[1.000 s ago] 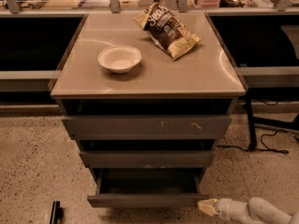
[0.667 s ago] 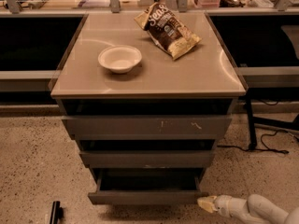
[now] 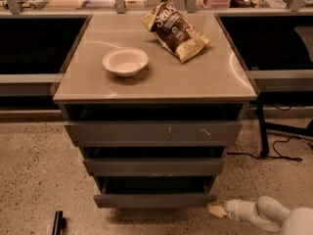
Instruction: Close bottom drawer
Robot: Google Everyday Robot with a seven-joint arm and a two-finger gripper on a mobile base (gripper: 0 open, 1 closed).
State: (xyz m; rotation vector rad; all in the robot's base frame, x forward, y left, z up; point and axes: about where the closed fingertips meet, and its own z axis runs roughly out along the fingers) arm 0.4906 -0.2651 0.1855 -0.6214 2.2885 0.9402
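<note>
The bottom drawer [image 3: 154, 199] is the narrowest of three grey-brown fronts, low in the cabinet. It stands pulled out a little, with its dark box [image 3: 154, 184] showing above the front. My gripper [image 3: 215, 209] is at the bottom right, its pale tip next to the drawer front's right corner. The white arm [image 3: 266, 215] reaches in from the right edge.
A white bowl [image 3: 125, 61] and a chip bag [image 3: 175, 31] lie on the cabinet top [image 3: 195, 80]. The middle drawer [image 3: 154, 166] and the scratched top drawer [image 3: 154, 132] sit above. Cables [image 3: 279, 148] trail on the floor at right. A dark object [image 3: 57, 223] lies at bottom left.
The gripper has stayed at the drawer front's right corner, shifting slightly toward the cabinet. The drawer looks pushed in a little further.
</note>
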